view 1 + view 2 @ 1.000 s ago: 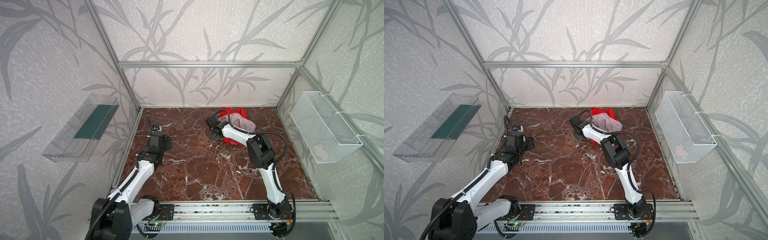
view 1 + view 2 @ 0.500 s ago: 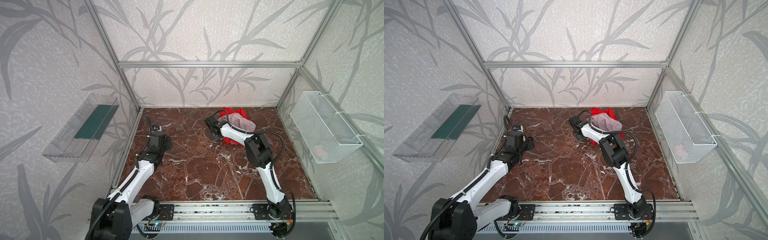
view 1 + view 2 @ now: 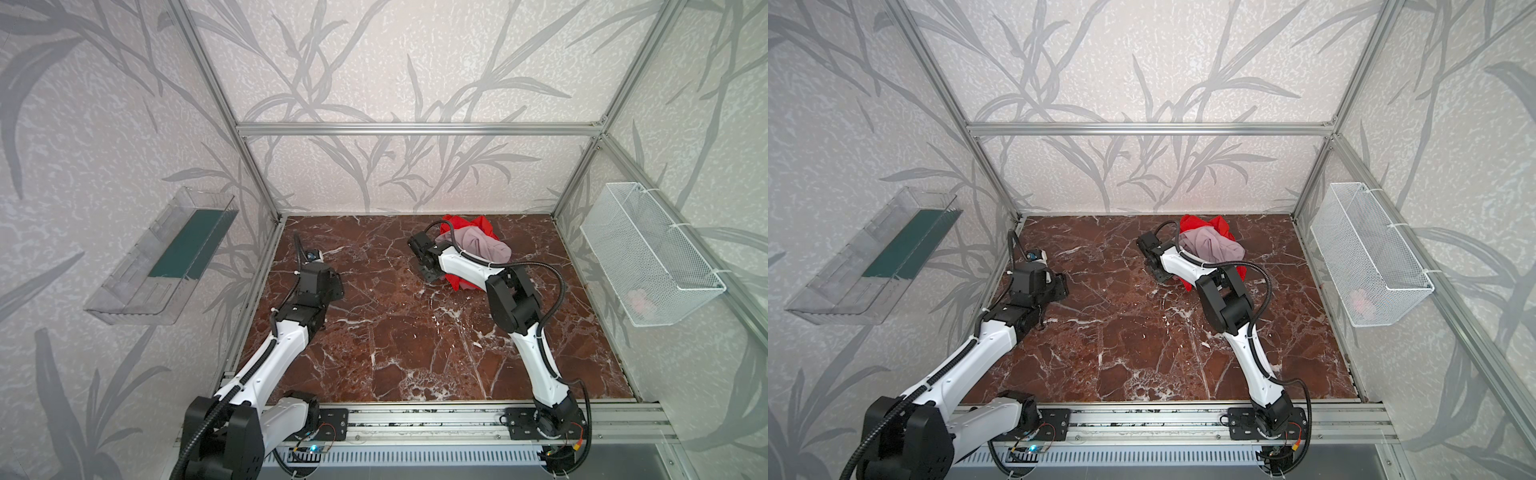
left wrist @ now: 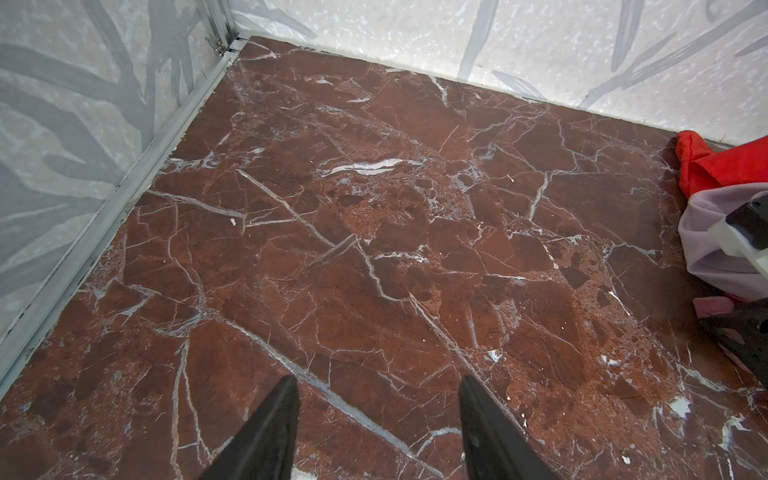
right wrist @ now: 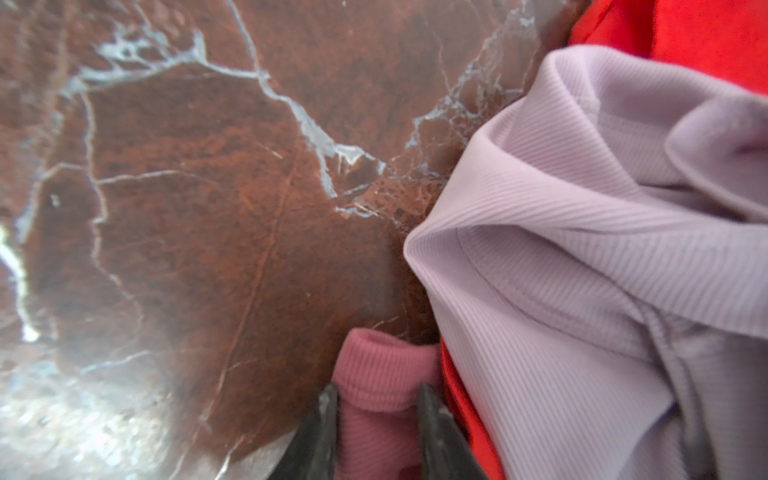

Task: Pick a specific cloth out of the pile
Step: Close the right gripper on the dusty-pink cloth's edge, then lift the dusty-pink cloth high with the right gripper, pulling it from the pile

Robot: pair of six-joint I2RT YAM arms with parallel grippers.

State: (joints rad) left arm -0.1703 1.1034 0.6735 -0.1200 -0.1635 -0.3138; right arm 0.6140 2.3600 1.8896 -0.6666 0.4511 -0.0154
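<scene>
Little changed over the last second: right pincer [image 5: 377,392] still part open around the pink cuff, low on counter [image 5: 187,208], elbow shifted only a touch. Still lodged at edge of pile [image 3: 478,245], touching red cloth [image 5: 706,33], beside lilac cloth [image 5: 582,249]. Probably about to close on the pink cloth. Left pincer [image 4: 378,386] spread, idle over bare counter, well apart.

Right arm [image 3: 465,266] beside pile [image 3: 478,245]
</scene>
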